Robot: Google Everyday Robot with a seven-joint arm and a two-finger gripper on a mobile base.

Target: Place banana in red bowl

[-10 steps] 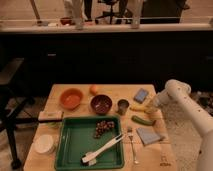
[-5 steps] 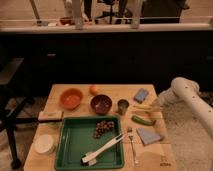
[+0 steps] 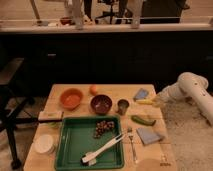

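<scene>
Your hand (image 3: 157, 101) is raised a little over the right edge of the tabletop (image 3: 56, 95), at the right end of the banana (image 3: 145, 102). You can't tell how far open it is, but it has hold of the banana by that end. The banana is held up off the table, long axis roughly left-right, between a blue object (image 3: 141, 93) behind it and a green vegetable (image 3: 142, 120) in front, with a small cup (image 3: 123, 106) just to its left. Handling judgement: it's light, smooth-skinned and a bit slippery, and soft enough to bruise, so squeeze gently. You have it at a tapered tip, not across the middle of its length, so it could pivot or slide out. Neighbours are close. The red bowl (image 3: 71, 98) is well apart on the far left side; it looks empty and shallow, so a low release should do and the fruit may roll a little. Between banana and target stands a maroon bowl (image 3: 101, 104); its inside is dark and you can't tell the contents, so don't mistake it for the target. An orange (image 3: 93, 89) sits behind the two bowls. The cup's contents aren't visible. The green tray (image 3: 72, 150) in front holds a cluster of small dark pieces (image 3: 103, 128) and a white utensil (image 3: 102, 148). A fork (image 3: 131, 145) and a blue cloth (image 3: 149, 135) lie right of the tray, and a white tub (image 3: 44, 143) sits to its left.
</scene>
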